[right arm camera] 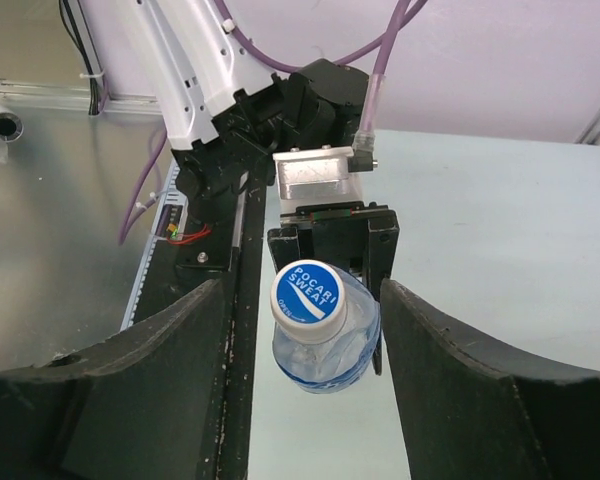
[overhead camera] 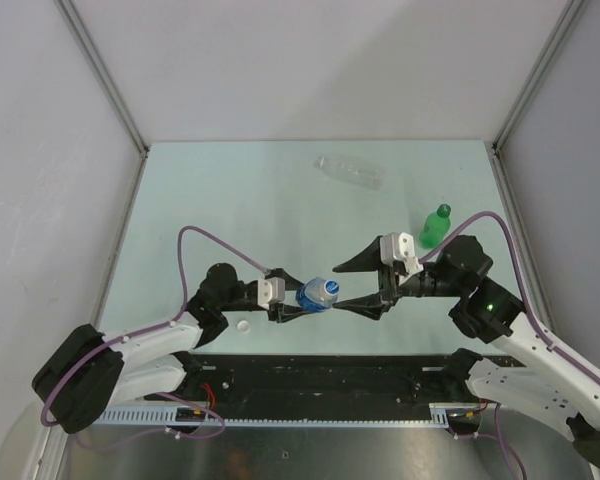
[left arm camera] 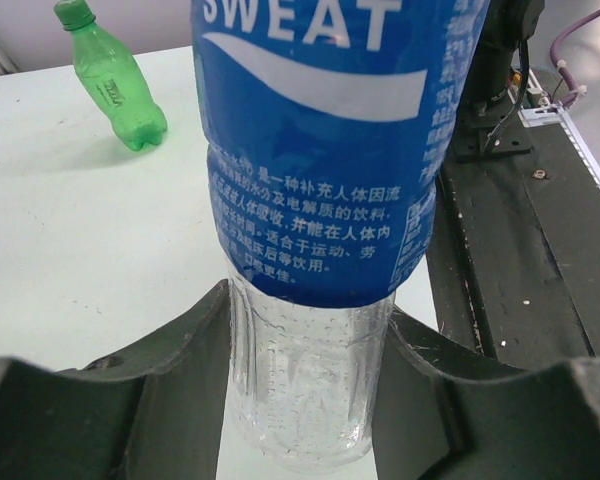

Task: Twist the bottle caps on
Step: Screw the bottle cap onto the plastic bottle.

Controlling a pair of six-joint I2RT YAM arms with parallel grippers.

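Left gripper (overhead camera: pixel 298 297): clamped on the lower body of the labelled bottle (overhead camera: pixel 316 295), below the blue label. Its jaws press against both sides of the clear ribbed part.

Labelled bottle: held off the table (overhead camera: pixel 230 200), just below the centre of the overhead frame. Its long axis runs steeply upward, with the neck leaning toward the right arm.

Cap (right arm camera: pixel 308 296): white with blue print, seated on the neck. It cannot be determined whether it is threaded down.

Right gripper (overhead camera: pixel 350 287): jaws apart, one on each side of the cap. In the right wrist view a clear gap shows on both sides and no contact is seen. The cap lies straight ahead of this gripper, on its centre line and slightly nearer the right finger.

Assessment: the coming move depends on the right gripper and the neck staying in line. The right arm is the one placed to turn the cap while the left braces the bottle.

Other items:
- Green bottle (overhead camera: pixel 435 226): upright, green cap on, right of centre.
- Clear bottle (overhead camera: pixel 348 171): lying on its side, upper centre.
- Loose white cap (overhead camera: pixel 243 326): on the table, near the left arm.
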